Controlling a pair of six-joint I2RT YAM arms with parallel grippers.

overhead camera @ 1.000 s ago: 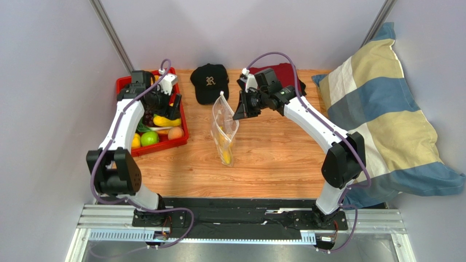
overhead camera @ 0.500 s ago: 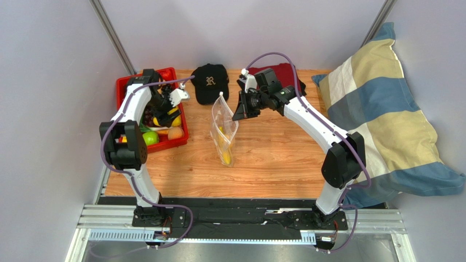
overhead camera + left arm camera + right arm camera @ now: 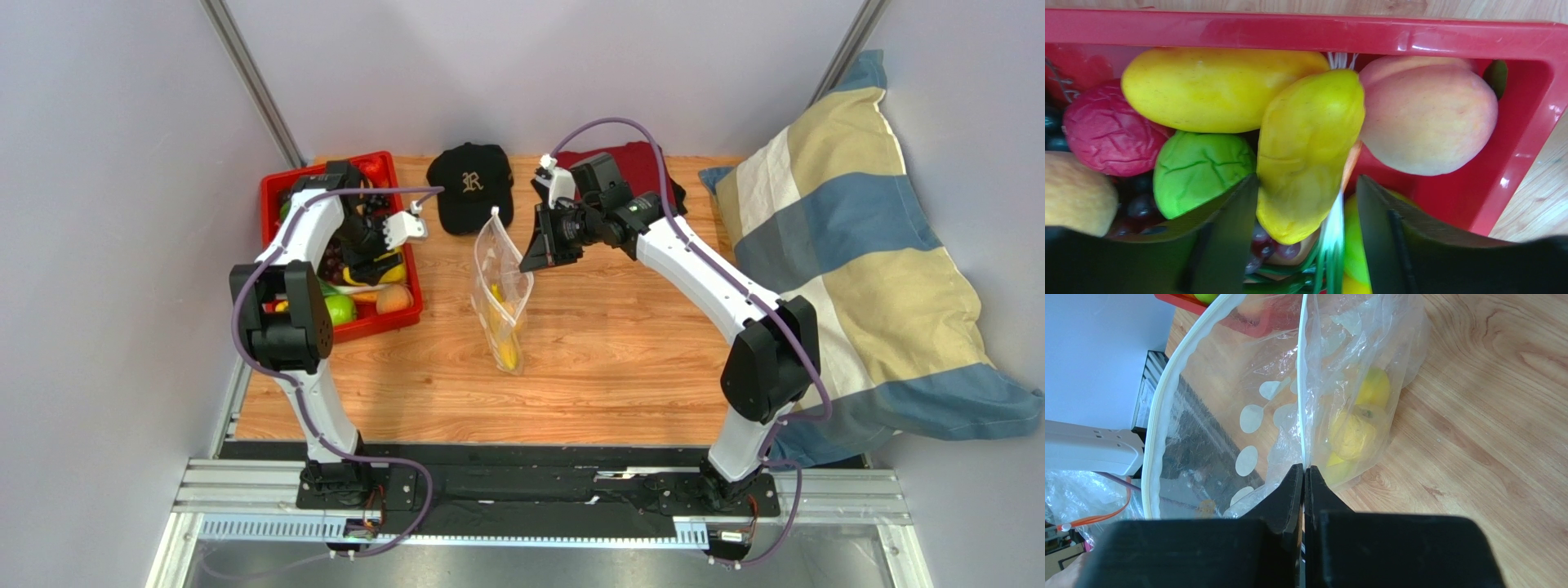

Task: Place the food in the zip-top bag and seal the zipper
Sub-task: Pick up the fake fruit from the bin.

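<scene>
The zip-top bag [image 3: 503, 288] hangs upright on the wooden table, its mouth held up by my right gripper [image 3: 540, 251]. In the right wrist view that gripper [image 3: 1304, 471] is shut on one side of the bag's rim [image 3: 1303, 386]. The white zipper strip [image 3: 1165, 410] curves away on the far side of the mouth, and yellow food [image 3: 1355, 435] lies in the bag. My left gripper [image 3: 368, 251] is down in the red tray [image 3: 277, 190]. It [image 3: 1306, 184] is open astride a yellow fruit [image 3: 1309, 153]: one finger [image 3: 1235, 226] touches the fruit, the other stands apart.
The tray [image 3: 1290, 30] also holds a peach [image 3: 1428, 116], a long yellow fruit [image 3: 1211, 89], a green lime [image 3: 1201, 171], a wrinkled red fruit [image 3: 1103, 131] and dark grapes. A black cap [image 3: 472, 184] and dark red cloth [image 3: 638, 159] lie behind the bag. A striped pillow [image 3: 859, 270] fills the right side.
My left arm has swung its elbow back and turned the wrist over the tray's right side. Its jaws have narrowed around the yellow fruit. The right arm and bag have not moved.
</scene>
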